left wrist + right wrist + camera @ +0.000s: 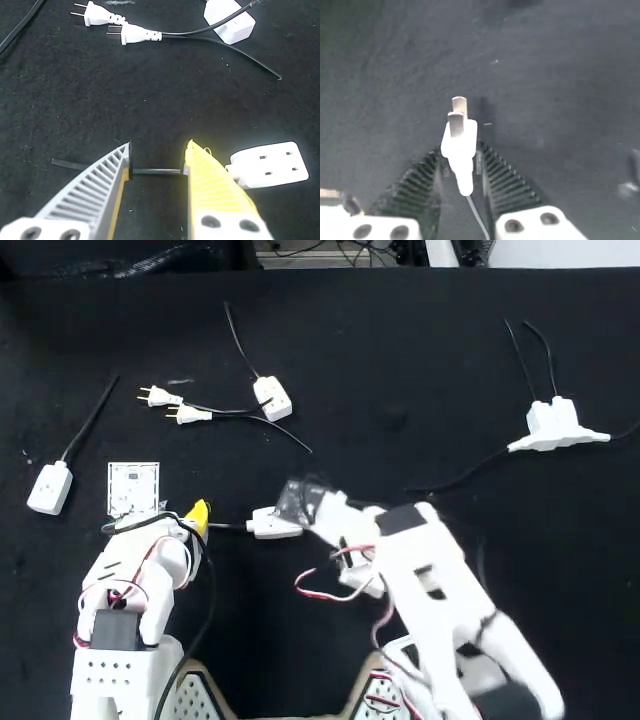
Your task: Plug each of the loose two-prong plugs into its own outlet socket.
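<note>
My right gripper [460, 150] is shut on a white two-prong plug [460, 137], whose prongs point away from the wrist. In the high view this gripper [298, 502] hovers just right of a white outlet socket [272, 524] at mid-table. The same socket [267, 165] lies face up with two slot pairs. My left gripper [157, 155] stands open, and its grey and yellow fingertips [200, 165] straddle the socket's black cord [156, 171]. Two loose plugs [160, 397] [190, 415] lie at the back left.
A second white socket [272, 398] lies beside the loose plugs, and a third [50, 487] at the far left. A white strip [555, 427] with two plugs seated in it sits at the right. A white camera board sits on the left arm's wrist.
</note>
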You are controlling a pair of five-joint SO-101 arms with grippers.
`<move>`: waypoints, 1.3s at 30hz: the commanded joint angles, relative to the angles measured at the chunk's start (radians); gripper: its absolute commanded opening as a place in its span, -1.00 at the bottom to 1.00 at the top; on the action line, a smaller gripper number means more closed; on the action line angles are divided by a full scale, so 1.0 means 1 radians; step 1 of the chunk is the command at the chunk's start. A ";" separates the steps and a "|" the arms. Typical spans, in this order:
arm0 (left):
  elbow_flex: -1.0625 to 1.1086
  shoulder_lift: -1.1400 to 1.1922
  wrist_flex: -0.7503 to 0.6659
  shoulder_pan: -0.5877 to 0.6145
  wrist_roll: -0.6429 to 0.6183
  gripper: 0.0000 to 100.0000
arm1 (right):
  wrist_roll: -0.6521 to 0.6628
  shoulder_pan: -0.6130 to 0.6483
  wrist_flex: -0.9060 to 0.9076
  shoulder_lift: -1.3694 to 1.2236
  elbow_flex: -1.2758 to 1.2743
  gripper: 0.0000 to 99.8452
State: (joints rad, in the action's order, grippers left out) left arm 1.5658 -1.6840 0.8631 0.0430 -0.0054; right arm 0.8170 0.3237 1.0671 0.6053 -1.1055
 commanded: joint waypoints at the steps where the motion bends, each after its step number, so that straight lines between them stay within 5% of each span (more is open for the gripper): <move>1: -0.028 -0.008 -0.014 0.002 0.000 -0.62 | -0.153 0.068 0.017 0.211 0.054 -0.98; 9: -0.031 -0.008 -0.014 0.008 -0.002 -0.62 | -0.373 0.416 -0.135 0.272 0.074 -0.98; 19: -0.047 -0.008 -0.006 0.010 -0.003 -0.62 | -0.592 0.433 -0.535 -0.087 0.101 -0.98; 39: -0.071 -0.009 -0.015 -0.101 -0.141 -0.62 | -0.692 0.508 -0.655 -0.070 0.012 -0.98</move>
State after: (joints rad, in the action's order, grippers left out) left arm 1.5627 -1.6840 0.8631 -0.0368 -0.1358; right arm 0.1343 0.8055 0.4411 0.4810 -1.1040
